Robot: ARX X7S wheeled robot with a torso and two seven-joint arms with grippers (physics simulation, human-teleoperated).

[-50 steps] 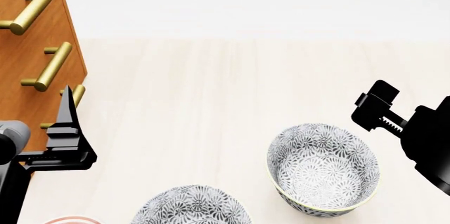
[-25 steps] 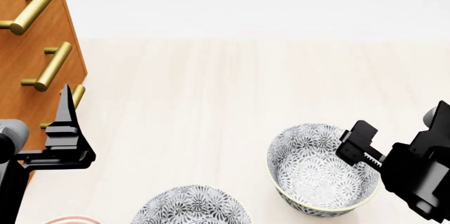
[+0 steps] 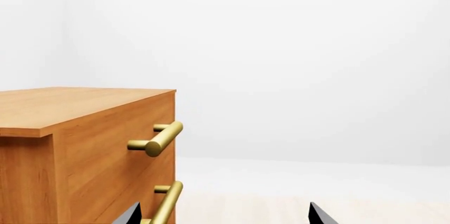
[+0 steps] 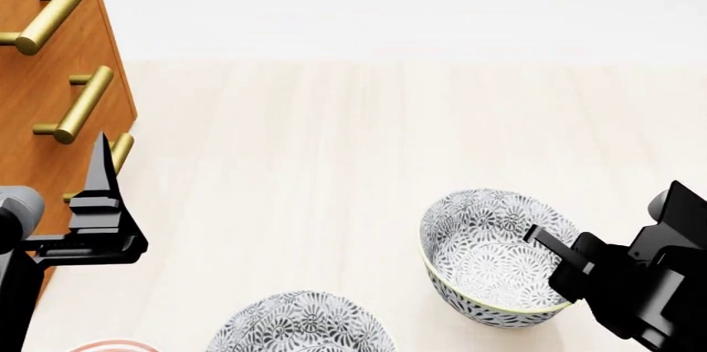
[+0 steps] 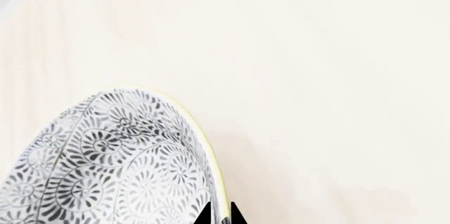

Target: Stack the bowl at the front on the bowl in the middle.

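Note:
A grey-patterned bowl point(image 4: 486, 257) with a pale yellow rim stands at the right of the light wood table; it also fills the lower part of the right wrist view as the bowl point(image 5: 113, 166). My right gripper point(image 4: 549, 246) point(image 5: 218, 216) is shut on its right rim, one finger inside and one outside the wall. A second patterned bowl point(image 4: 300, 325) sits at the lower edge, partly cut off. My left gripper point(image 4: 105, 190) point(image 3: 223, 217) hangs open by the dresser, holding nothing.
A wooden dresser point(image 4: 50, 87) point(image 3: 84, 145) with brass handles point(image 4: 78, 103) stands at the left, close to the left gripper. A pink rim point(image 4: 111, 344) peeks in at the bottom left. Bare table surface point(image 4: 365, 137) stretches beyond the bowls.
My right gripper has come down from the right and closed over the right bowl's rim. The bowl looks slightly shifted. The left arm has barely moved.

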